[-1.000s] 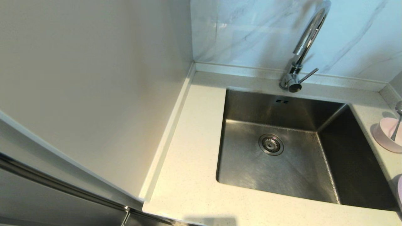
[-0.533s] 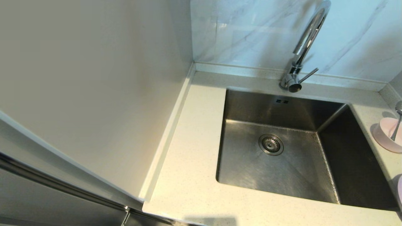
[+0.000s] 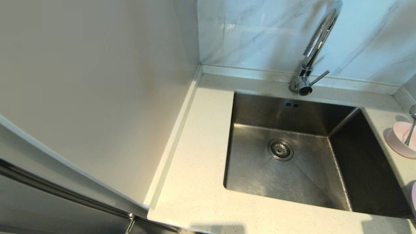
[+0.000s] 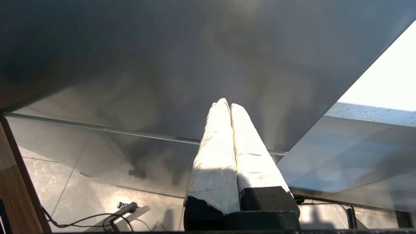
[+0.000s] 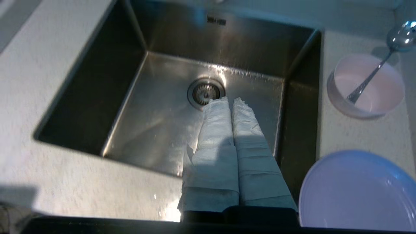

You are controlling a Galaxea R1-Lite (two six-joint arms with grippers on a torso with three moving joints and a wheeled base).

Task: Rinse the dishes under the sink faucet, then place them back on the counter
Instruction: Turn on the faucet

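The right gripper (image 5: 226, 101), fingers pressed together and empty, points toward the rectangular brushed-steel sink (image 5: 97, 81). On the speckled off-white counter (image 5: 354, 136), at three o'clock of the basin, the pale pink round bowl (image 5: 367, 85) holds the thin silver spoon (image 5: 370, 79); the round lavender plate (image 5: 354, 191) lies nearer, at five o'clock. The tall chrome gooseneck faucet (image 3: 313, 48) stands at twelve. The left gripper (image 4: 227, 105) is parked low, fingers together.

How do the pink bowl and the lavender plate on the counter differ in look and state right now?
The pink bowl is smaller and deeper with upright walls; the lavender plate is wider and shallow. The bowl holds a spoon leaning on its rim; nothing shows in the visible part of the plate. In the right wrist view, the bowl shows whole, the plate only partly. Both sit on the counter beside the sink, ungrasped.
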